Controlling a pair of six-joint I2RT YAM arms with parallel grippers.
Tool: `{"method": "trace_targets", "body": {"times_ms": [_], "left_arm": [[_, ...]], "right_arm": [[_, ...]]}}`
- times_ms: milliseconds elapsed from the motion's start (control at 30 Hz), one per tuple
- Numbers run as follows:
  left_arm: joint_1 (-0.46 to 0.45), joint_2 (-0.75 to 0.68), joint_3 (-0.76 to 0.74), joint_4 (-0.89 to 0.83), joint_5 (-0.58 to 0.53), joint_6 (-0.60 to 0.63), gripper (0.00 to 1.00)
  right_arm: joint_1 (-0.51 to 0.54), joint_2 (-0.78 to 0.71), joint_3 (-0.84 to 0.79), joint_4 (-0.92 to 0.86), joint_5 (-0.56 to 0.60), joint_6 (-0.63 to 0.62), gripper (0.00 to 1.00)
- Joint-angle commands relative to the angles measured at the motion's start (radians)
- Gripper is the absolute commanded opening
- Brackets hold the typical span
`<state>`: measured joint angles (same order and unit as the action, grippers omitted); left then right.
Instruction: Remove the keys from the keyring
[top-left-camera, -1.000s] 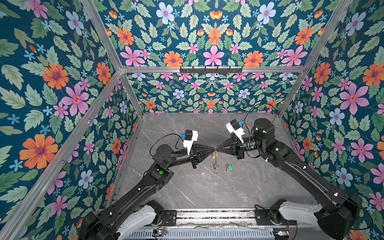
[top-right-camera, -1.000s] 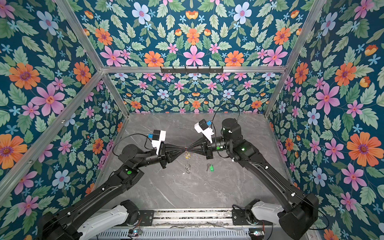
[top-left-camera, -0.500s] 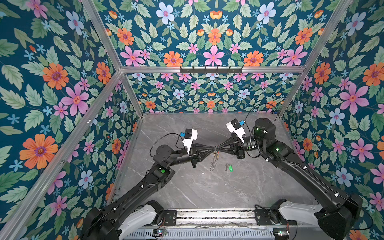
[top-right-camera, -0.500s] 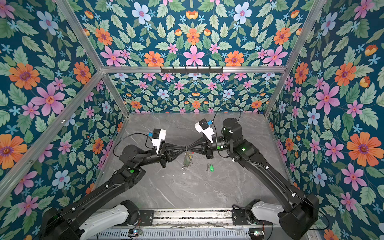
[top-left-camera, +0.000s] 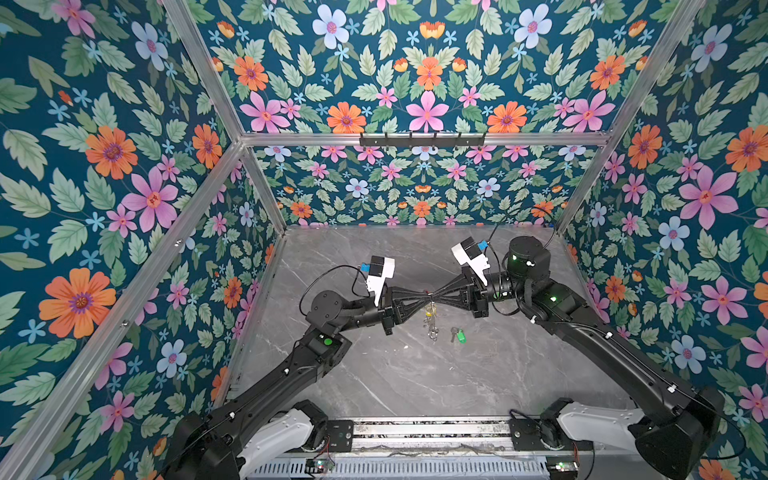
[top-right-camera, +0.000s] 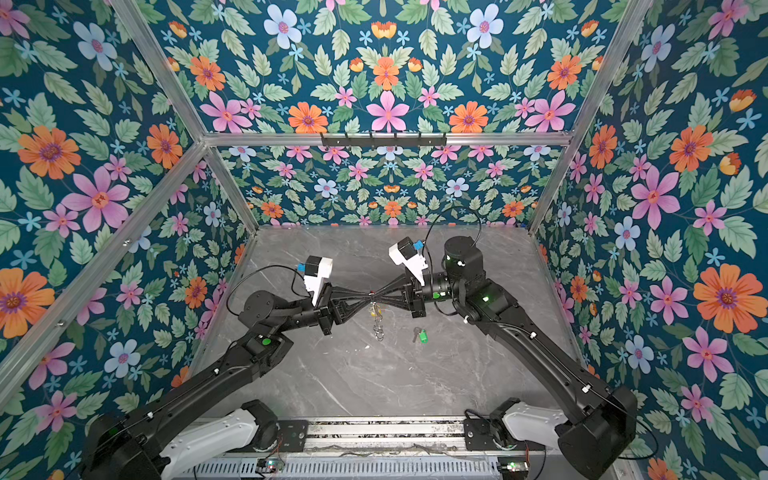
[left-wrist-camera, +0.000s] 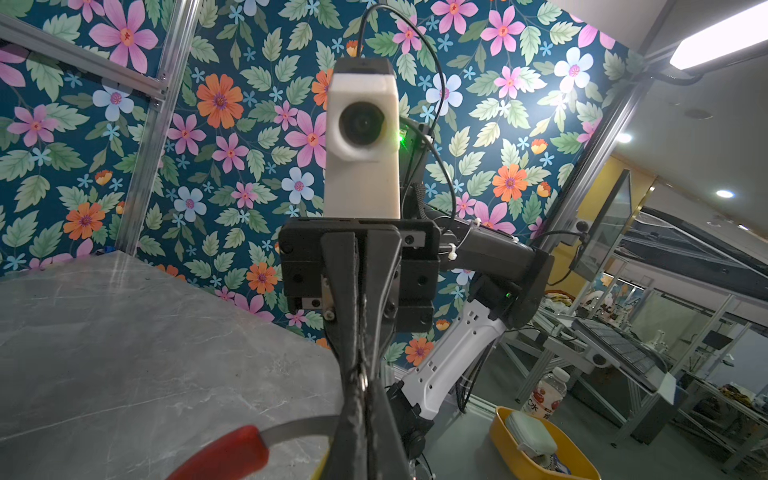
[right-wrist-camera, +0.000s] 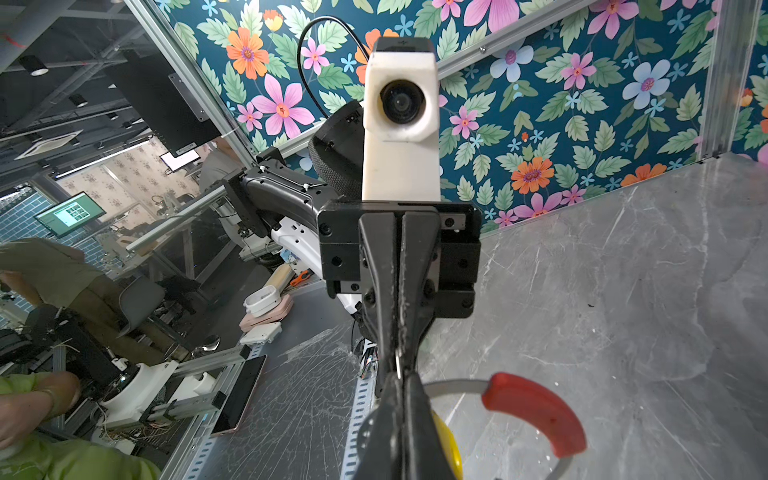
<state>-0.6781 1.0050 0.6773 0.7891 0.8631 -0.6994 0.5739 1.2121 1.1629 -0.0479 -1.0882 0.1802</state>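
Green key (top-left-camera: 459, 336); yellow key (right-wrist-camera: 451, 449); keyring (right-wrist-camera: 453, 385) grey, red sleeve (right-wrist-camera: 536, 411); table (top-left-camera: 415, 382) grey marbled; walls (top-left-camera: 124, 166) teal floral.

The bunch of small rings (top-left-camera: 433, 328) with the yellow key (top-left-camera: 429, 309) under the keyring (right-wrist-camera: 536, 411) is swung back. Half a second ago it is slanted toward the left arm (top-left-camera: 291, 374); now it is hung nearly straight down, as a second ago. The left arm is shifted slightly toward the middle of the tabletop (top-left-camera: 415, 374).
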Motion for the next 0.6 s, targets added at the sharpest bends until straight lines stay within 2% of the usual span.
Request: {"method": "trace_targets", "body": {"times_ms": [0,167,200,267,333,500,567], "left_arm": [[-0.004,-0.015,0.005,0.024,0.018,0.014,0.00],[-0.005,-0.051,0.043,-0.130,-0.044,0.074,0.00],[-0.006,-0.055,0.057,-0.179,-0.061,0.091,0.00],[-0.006,-0.066,0.087,-0.296,-0.107,0.135,0.00],[-0.008,-0.075,0.100,-0.352,-0.133,0.154,0.00],[-0.007,-0.085,0.123,-0.409,-0.163,0.156,0.00],[-0.008,-0.081,0.143,-0.436,-0.168,0.155,0.00]], "right_arm": [[0.001,0.003,0.003,0.027,0.053,0.007,0.00],[0.001,-0.010,-0.004,0.043,0.065,0.028,0.00],[0.001,-0.015,-0.009,0.042,0.080,0.033,0.05],[0.000,-0.037,-0.025,0.040,0.126,0.033,0.24],[0.001,-0.063,-0.042,0.039,0.167,0.035,0.34],[0.000,-0.107,-0.076,0.042,0.269,0.047,0.39],[0.000,-0.109,-0.080,0.054,0.249,0.053,0.40]]}}
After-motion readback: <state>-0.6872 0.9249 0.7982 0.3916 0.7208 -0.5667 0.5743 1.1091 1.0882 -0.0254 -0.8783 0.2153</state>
